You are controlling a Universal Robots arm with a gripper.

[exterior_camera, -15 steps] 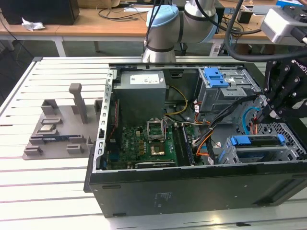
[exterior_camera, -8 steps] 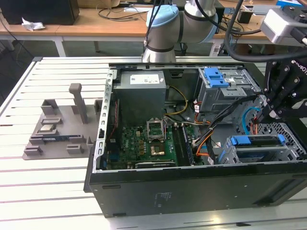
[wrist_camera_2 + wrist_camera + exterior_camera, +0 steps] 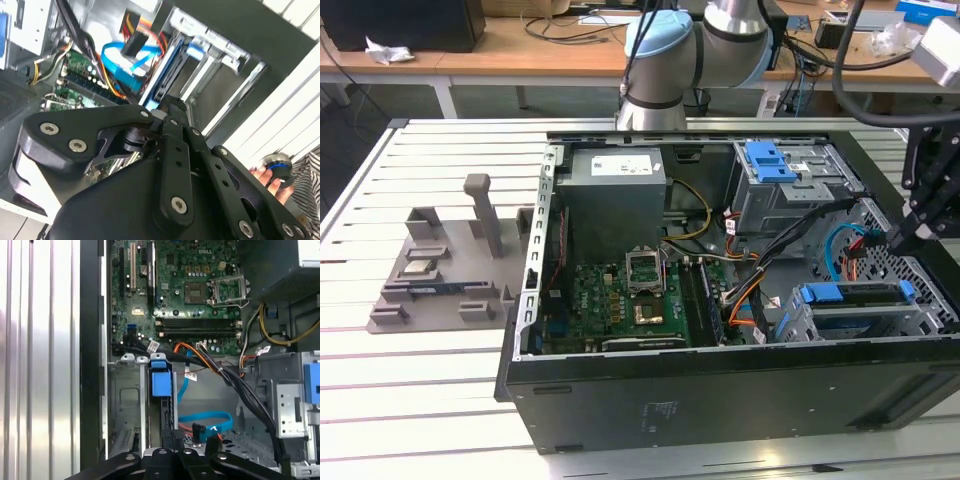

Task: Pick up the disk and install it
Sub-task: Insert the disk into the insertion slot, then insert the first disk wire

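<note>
The disk lies in the lower drive cage at the exterior view's right end of the open computer case, its blue plastic frame facing up. In the first wrist view the disk's blue frame sits edge-on between the cage's metal walls. My gripper hangs just above the far right end of that cage, apart from the disk. In both wrist views its black fingers meet at the tip, so the gripper looks shut with nothing visible between the fingers.
The case holds a green motherboard, a grey power-supply box, an upper cage with a bare blue clip, and blue and orange cables. A grey fixture lies on the slotted table. A person's hand holds a small device.
</note>
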